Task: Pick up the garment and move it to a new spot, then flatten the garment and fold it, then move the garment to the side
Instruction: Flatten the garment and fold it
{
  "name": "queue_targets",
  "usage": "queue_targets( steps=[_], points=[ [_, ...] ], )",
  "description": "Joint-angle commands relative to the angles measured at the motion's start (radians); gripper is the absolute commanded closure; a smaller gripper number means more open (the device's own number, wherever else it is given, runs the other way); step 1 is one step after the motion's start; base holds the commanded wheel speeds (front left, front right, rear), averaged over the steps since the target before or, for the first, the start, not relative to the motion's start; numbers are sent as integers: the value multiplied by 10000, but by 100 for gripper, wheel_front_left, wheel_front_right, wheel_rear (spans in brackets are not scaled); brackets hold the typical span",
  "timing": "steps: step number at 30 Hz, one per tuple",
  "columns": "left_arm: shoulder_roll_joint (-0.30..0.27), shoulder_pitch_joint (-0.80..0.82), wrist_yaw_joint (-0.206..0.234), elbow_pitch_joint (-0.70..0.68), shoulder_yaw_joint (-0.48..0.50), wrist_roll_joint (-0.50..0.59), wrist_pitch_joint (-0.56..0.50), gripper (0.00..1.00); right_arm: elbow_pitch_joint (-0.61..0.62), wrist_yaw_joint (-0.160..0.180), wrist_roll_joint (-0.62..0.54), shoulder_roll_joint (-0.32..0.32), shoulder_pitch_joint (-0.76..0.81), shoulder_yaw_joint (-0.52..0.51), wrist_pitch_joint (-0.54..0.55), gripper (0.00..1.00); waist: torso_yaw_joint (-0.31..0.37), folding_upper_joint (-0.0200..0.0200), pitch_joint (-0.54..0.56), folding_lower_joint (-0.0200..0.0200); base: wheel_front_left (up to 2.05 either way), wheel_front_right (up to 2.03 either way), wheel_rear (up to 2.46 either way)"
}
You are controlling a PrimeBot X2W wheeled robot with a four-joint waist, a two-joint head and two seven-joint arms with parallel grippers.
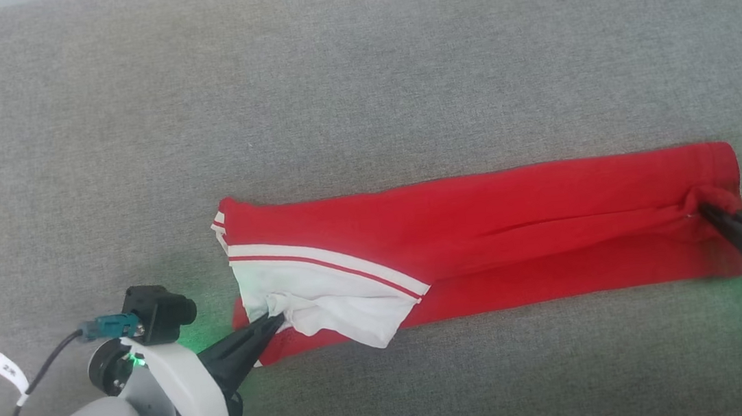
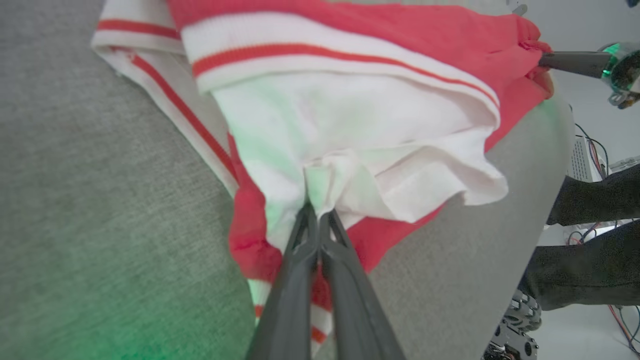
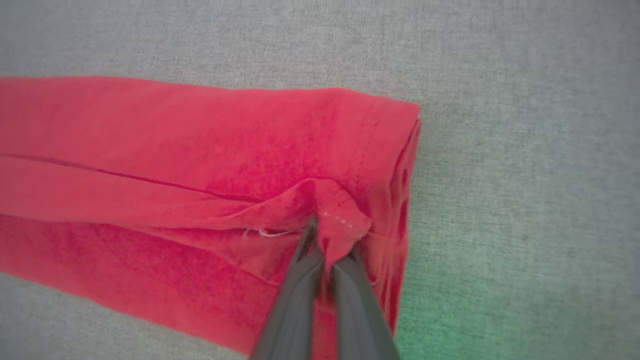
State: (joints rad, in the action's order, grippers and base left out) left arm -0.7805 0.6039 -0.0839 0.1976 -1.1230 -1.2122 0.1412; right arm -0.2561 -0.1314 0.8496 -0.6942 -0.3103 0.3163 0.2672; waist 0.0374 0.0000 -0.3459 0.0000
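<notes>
- Currently, the grey fabric surface (image 1: pixel 356 65) carries all the work; the red jersey (image 1: pixel 503 215) is laid across its middle as a long, narrow band, reaching from one arm to the other.
- The jersey is judged to be folded lengthwise already: a fold line is seen along the band, and stacked layers show at its right end. Flattening is taken as done, folding as part done.
- The white sleeve (image 1: pixel 325 295) with its striped trim (image 1: pixel 328 259) is seen rumpled on top at the left end, not laid flat.
- The left gripper (image 1: pixel 278 320) is closed to a pinch on the sleeve cloth, which is bunched at the tips.
- The right gripper (image 1: pixel 705 209) is likewise pinched tight on a puckered hem corner (image 3: pixel 345 220).
- Judged as left to do: the crosswise fold, then the move to the side.
</notes>
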Motion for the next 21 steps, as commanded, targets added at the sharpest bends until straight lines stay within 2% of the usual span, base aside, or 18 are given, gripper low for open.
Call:
queue_targets(
  steps=[1,2,3,4,10,14,17,21],
  points=[
    [92,4,85,260,-31,277,141,59,-34,16,-71,39,-70,-74,-91,40,5,0,5,0,0,0,0],
    [190,-24,118,420,-64,301,263,35,-58,16,-81,66,-74,-91,-112,17,-1,0,16,0,0,0,0],
    [288,-63,151,572,-69,367,372,14,-56,16,-31,84,-70,-141,-139,0,-13,0,27,0,0,0,0],
    [374,-106,147,680,-67,409,468,2,-32,16,26,98,-53,-201,-146,0,-29,0,36,0,0,0,0],
    [660,-376,94,969,292,236,935,0,179,15,202,-69,287,-631,-50,0,-243,0,151,0,0,0,0],
    [934,-674,171,822,743,330,1156,0,361,15,571,-221,700,-1348,140,0,-522,0,292,0,0,0,0],
    [1191,-1013,204,765,1256,404,1240,0,253,13,835,-232,995,-1923,292,0,-784,0,389,0,0,0,0],
    [1754,-1650,123,741,2408,872,1238,0,-109,12,1195,-204,1278,-2490,725,0,-1226,0,516,0,0,0,0]
  ],
)
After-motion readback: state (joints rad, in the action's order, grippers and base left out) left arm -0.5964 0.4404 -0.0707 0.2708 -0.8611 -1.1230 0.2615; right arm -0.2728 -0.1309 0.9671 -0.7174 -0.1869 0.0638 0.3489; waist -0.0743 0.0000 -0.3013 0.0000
